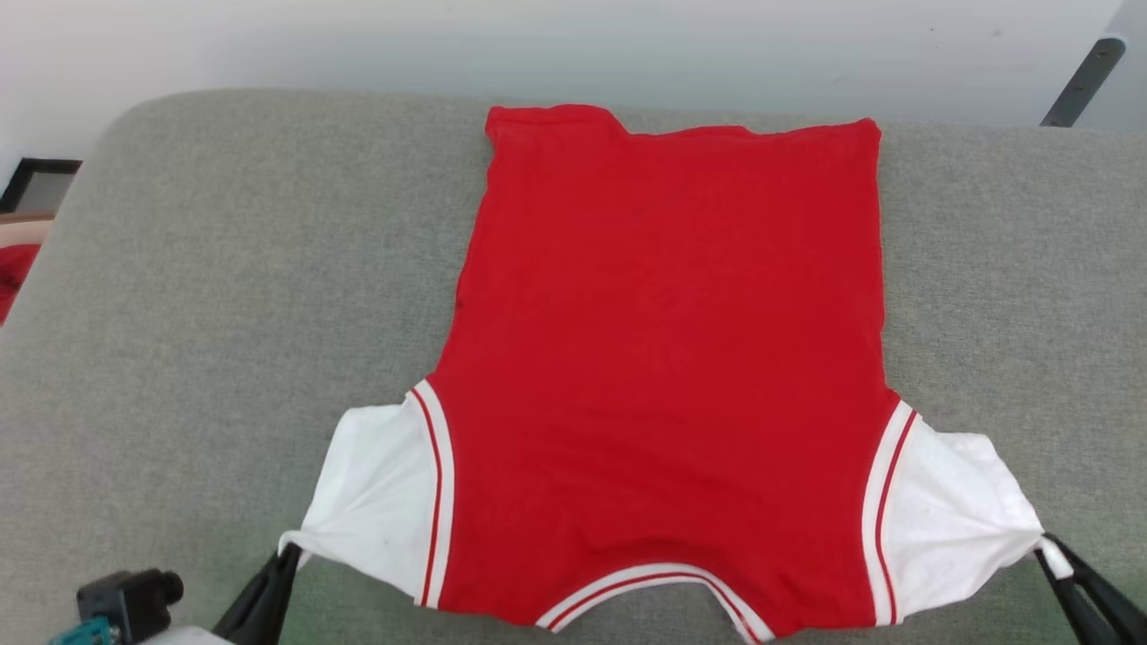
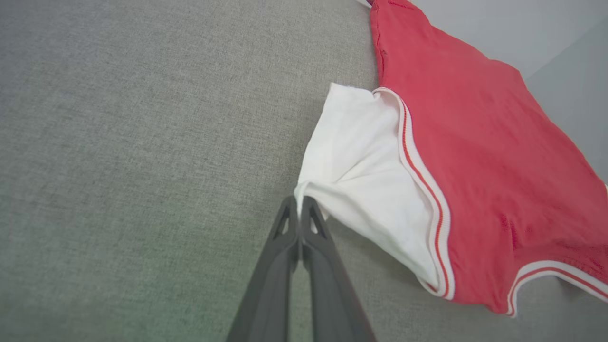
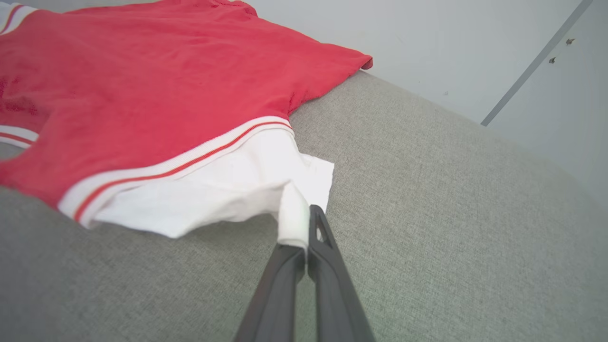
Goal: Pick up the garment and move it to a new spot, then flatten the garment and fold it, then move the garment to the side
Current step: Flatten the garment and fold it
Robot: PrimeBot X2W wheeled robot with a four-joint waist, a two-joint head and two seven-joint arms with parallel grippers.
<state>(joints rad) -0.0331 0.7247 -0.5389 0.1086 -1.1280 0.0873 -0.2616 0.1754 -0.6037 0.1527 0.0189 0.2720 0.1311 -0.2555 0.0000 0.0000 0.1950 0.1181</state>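
Note:
The garment (image 1: 663, 358) is a red T-shirt with white sleeves and striped trim, spread plain-side up on the grey cushion (image 1: 224, 296), collar toward me and hem at the far edge. My left gripper (image 1: 288, 554) is shut on the tip of the left white sleeve (image 2: 365, 180), pulling it outward; in the left wrist view the pinch sits at the gripper (image 2: 299, 202). At the lower right, my right gripper (image 1: 1047, 545) is shut on the right sleeve's tip (image 3: 247, 190), with white cloth folded over the gripper (image 3: 304, 223). Any chest print is hidden.
The grey cushion runs wide to both sides of the shirt, with a pale wall (image 1: 573, 45) behind its far edge. A dark-framed object (image 1: 40, 179) and something red (image 1: 13, 269) lie beyond the left edge. A grey bar (image 1: 1082, 82) leans at the top right.

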